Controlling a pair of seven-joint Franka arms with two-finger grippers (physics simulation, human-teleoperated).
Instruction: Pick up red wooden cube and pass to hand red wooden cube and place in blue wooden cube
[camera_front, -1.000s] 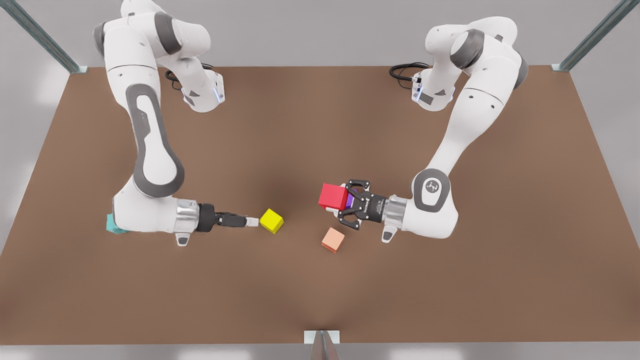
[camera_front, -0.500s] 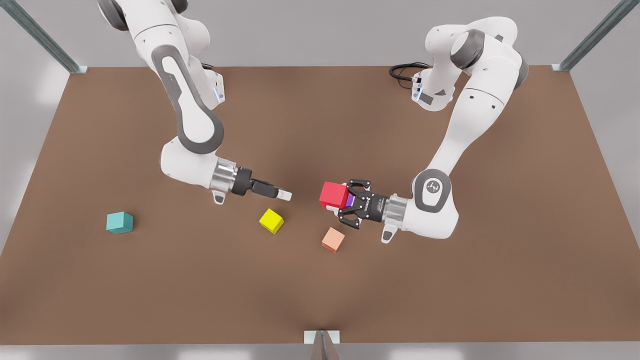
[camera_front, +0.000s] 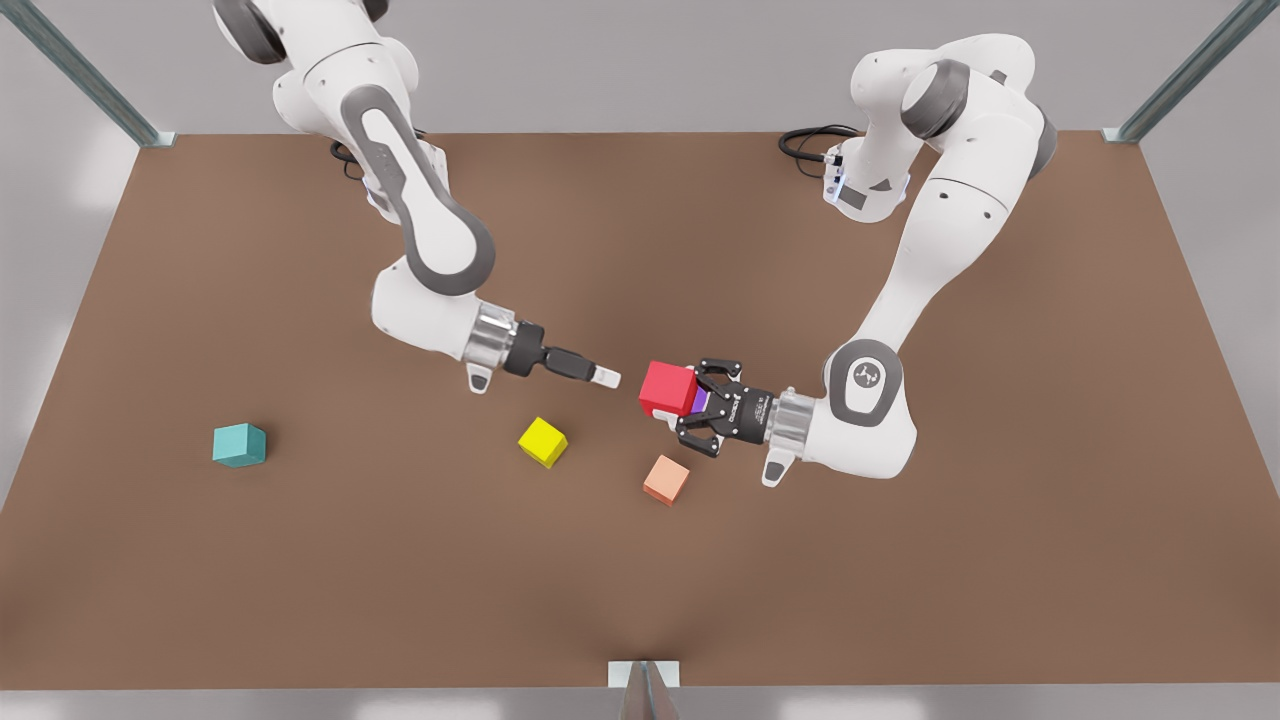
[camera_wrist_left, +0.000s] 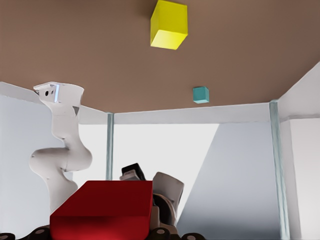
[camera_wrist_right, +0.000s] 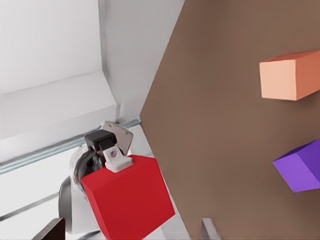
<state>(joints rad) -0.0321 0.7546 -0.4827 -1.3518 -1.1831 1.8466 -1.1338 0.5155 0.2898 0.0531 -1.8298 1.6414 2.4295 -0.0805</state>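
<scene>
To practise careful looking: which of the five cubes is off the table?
The red wooden cube, held by the left gripper, right gripper close by; the others rest on the table.

I see two glossy white arms with dark grey joint bands (camera_front: 420, 215), each ending in a silver wrist ring (camera_front: 490, 335). My right gripper (camera_front: 605, 377) is slim and black; my left gripper (camera_front: 688, 405) is a bulkier black linkage claw. A small emblem (camera_front: 862, 372) marks one grey elbow cap, and black cables (camera_front: 810, 140) loop by the base.
</scene>
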